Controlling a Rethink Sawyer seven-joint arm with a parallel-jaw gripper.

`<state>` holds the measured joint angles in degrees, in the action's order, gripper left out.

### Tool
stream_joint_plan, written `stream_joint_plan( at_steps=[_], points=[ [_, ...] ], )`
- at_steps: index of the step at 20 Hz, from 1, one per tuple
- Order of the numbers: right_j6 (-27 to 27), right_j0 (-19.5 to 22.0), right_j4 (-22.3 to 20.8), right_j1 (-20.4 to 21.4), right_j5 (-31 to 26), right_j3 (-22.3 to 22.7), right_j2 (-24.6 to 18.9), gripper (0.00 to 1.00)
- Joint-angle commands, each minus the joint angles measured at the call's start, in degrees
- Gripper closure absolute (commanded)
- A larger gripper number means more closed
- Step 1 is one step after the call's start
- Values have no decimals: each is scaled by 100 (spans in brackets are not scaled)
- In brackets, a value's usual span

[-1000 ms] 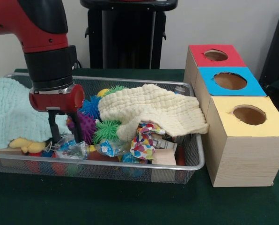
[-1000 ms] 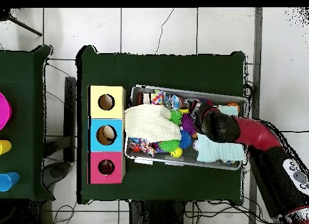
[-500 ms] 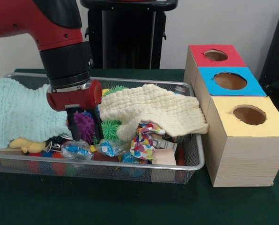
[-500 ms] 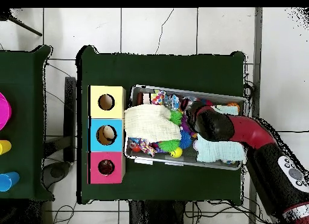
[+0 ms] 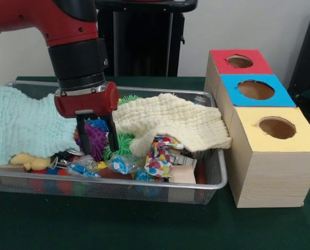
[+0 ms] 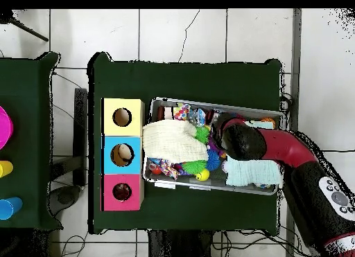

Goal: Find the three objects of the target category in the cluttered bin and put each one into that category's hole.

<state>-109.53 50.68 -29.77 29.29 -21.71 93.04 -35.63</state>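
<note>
Dark green table (image 5: 144, 229) against a pale wall, black pedestal at top centre of the front view. Wire mesh bin (image 5: 217, 179) fills the left and middle of the frame, long axis running left-right. At far left a pale blue cloth (image 5: 25, 127); under its lower edge a yellow plush (image 5: 30, 161) peeks out, lying roughly flat, long axis left-right, facing unclear. The other two plush animals are not visible, probably buried.

The gripper (image 5: 97, 151) hangs left of centre, fingers apart, straddling a purple spiky ball (image 5: 94, 140), not closed on it. Risk: closing here would likely grab the ball, the wrong category, or snag the cream cloth (image 5: 170, 122) just to its right.

Red-topped hole (image 5: 240, 61) sits at upper right, well apart from the plush.
</note>
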Motion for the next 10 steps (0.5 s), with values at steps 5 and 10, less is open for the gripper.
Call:
stream_joint_plan(
  at_steps=[5, 10],
  points=[
    [624, -165, -491, 285, -742, 200, 468, 0],
    [580, -222, -595, 208, -707, 90, 621, 0]
  ],
)
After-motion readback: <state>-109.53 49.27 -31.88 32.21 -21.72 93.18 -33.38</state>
